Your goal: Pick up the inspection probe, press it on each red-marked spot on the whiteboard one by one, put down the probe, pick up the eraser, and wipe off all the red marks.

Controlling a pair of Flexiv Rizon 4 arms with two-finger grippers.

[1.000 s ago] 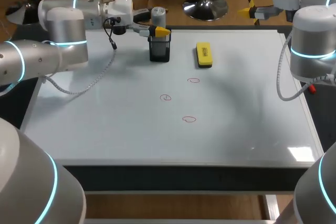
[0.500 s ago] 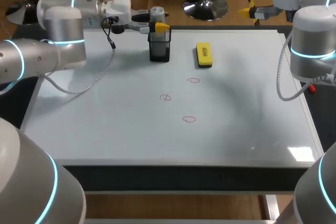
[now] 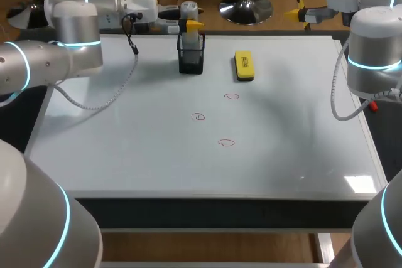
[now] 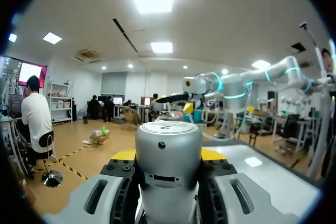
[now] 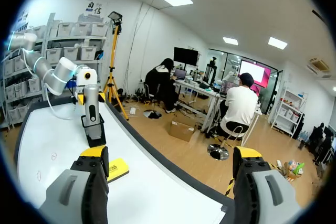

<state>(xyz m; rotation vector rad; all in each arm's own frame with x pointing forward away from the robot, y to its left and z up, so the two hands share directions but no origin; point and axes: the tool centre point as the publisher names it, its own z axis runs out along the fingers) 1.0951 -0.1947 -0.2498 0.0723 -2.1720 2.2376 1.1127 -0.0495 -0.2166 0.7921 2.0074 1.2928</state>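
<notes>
The whiteboard (image 3: 125, 149) covers nearly the whole counter, and everything is best placed from the black holder (image 3: 190, 59) standing near its far edge. The left arm (image 3: 69, 42) comes in level from the holder's left. Its jaws are clenched on the inspection probe (image 3: 188, 10), which stands upright, long axis vertical, with its lower part still inside the holder. Its lower end is not yet clear of the holder's mouth. The right arm (image 3: 374, 48) hangs well apart to the holder's right, jaws released and holding nothing, so the left arm is the one placed for the pressing. The yellow eraser (image 3: 244, 66) lies just right of the holder, long axis running front to back. The 3 red marks (image 3: 198, 117) sit on the holder's near side, slightly rightward, with bare board all round them. The probe probably needs to rise straight, then travel nearward, passing left of the eraser.
</notes>
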